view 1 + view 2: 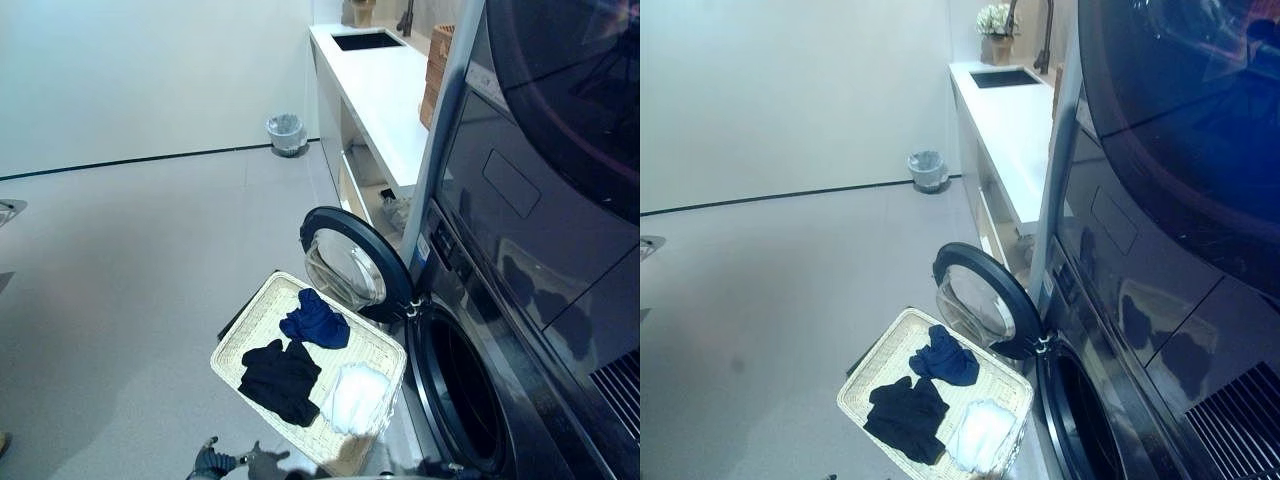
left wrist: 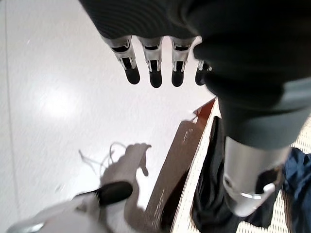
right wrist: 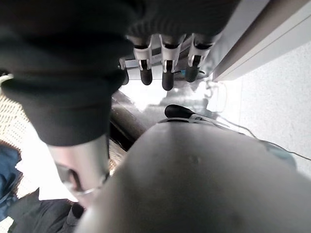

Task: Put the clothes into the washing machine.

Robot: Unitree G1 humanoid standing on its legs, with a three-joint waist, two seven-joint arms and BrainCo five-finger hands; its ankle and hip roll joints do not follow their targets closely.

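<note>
Clothes lie in a pale woven basket (image 1: 262,318) on a dark stand, just beside the open front of the washing machine (image 1: 520,300): a blue garment (image 1: 315,322) toward the far end, a black garment (image 1: 280,380) next to it, and a white garment (image 1: 357,396) on the side nearest the drum opening (image 1: 462,390). The round door (image 1: 350,265) of the machine stands swung open above the basket's far corner. The left hand (image 2: 155,68) hangs over the floor with its fingers straight and apart, holding nothing; the black garment and the basket's rim lie just beside it, below its thumb, not touched. The right hand (image 3: 165,68) also has relaxed, straight fingers and grips nothing, near the machine's base, with the white garment and basket close by. A small bin (image 1: 286,133) stands by the far wall, beside a white counter (image 1: 385,90).
</note>
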